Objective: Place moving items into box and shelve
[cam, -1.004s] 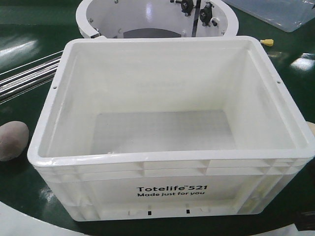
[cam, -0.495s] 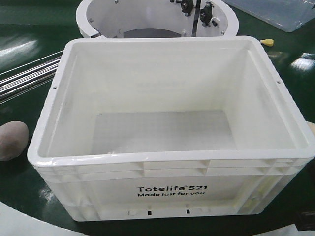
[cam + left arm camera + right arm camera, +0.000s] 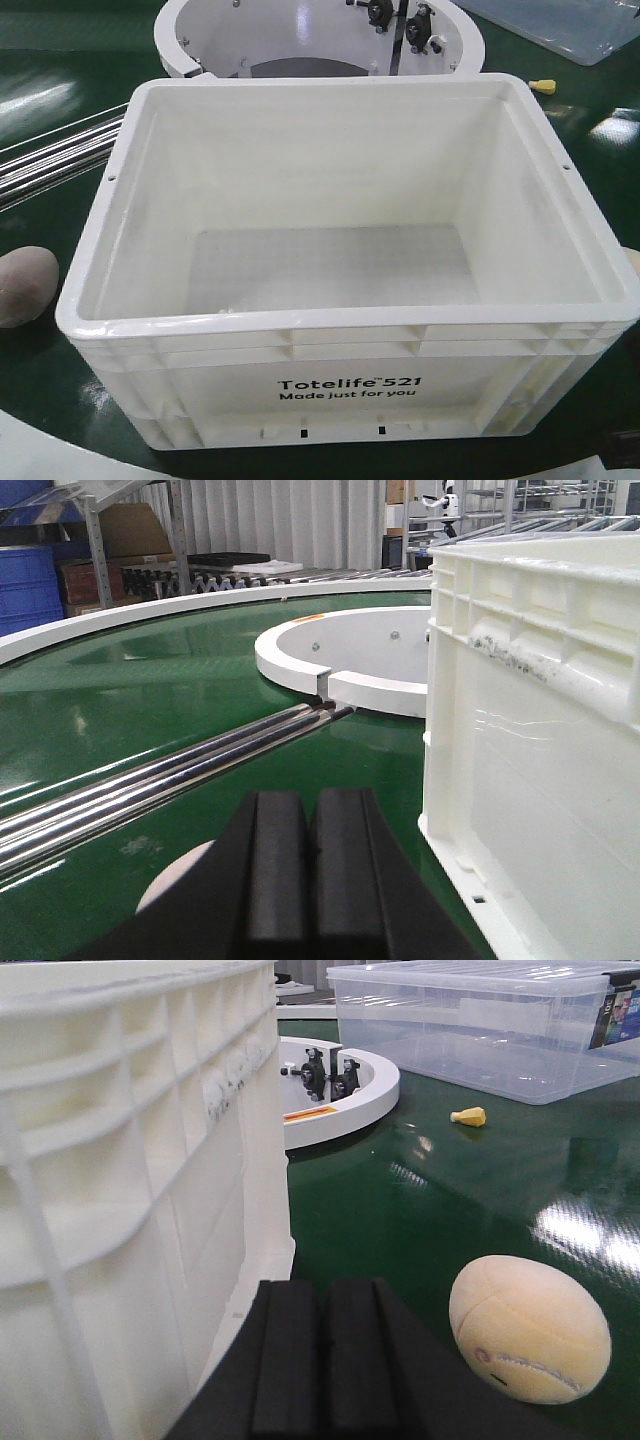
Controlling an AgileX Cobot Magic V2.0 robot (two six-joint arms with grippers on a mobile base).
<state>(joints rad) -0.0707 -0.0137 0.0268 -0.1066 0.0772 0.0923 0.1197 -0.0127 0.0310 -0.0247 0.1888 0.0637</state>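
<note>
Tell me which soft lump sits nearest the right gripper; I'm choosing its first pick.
The pale yellow egg-shaped lump, right of the white box; the brownish lump lies left of it.

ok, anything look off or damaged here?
Minor only: grey scuffs under the rim of the box on both side walls, and a small yellow scrap loose on the green table. Box upright, empty; nothing spilled.

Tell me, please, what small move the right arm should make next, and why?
Probably open the right gripper and ease it rightward toward the yellow ball. The box is empty, the ball lies on the green table outside it, close ahead to the gripper's right, and the gripper is shut on nothing.
</note>
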